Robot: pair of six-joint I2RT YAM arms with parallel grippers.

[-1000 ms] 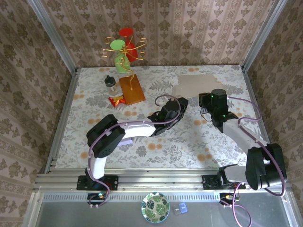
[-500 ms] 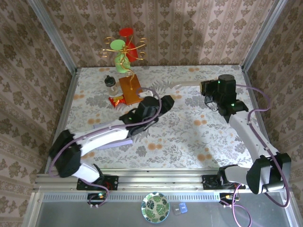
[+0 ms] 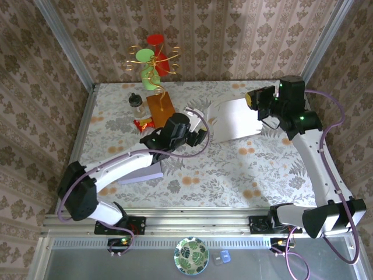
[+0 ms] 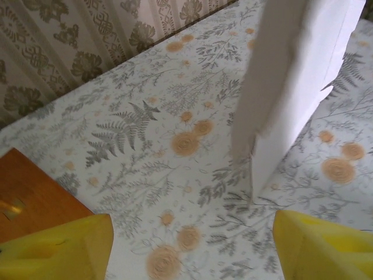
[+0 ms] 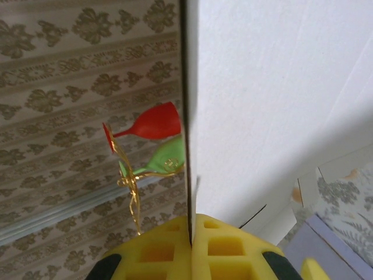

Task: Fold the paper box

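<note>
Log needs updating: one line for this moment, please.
left claw open, clear of box | right claw shut on box edge | box upright

paper box [image 3: 236, 119] | white flat sheet, unfolded | aloft, tilted on edge | far right-centre

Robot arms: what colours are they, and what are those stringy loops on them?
Both arms, the left arm and the right arm, have white tube-like links with chunky black joints. Thin purple cables loop alongside them. The left gripper and right gripper have bright yellow finger pads; the right ones show square dimples.
</note>
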